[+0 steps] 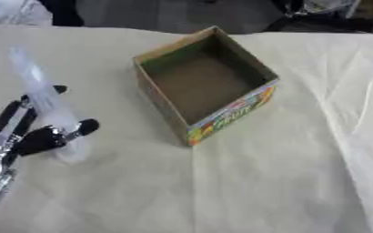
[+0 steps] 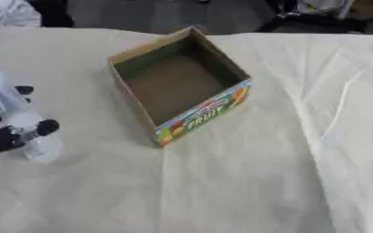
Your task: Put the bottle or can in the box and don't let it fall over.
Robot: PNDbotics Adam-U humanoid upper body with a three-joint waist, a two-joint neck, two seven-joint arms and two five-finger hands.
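Observation:
A clear plastic bottle (image 1: 46, 102) stands upright on the cream tablecloth at the left, blurred and see-through. My left hand (image 1: 32, 134) comes in from the lower left with its black fingers and thumb spread open around the bottle's middle. To the right of the bottle sits an open cardboard box (image 1: 203, 82) with a colourful printed front; nothing lies inside it. My right hand shows in neither view.
The cream cloth (image 1: 245, 182) covers the whole table, with folds running down its right side. Dark shapes stand beyond the far edge (image 1: 182, 11).

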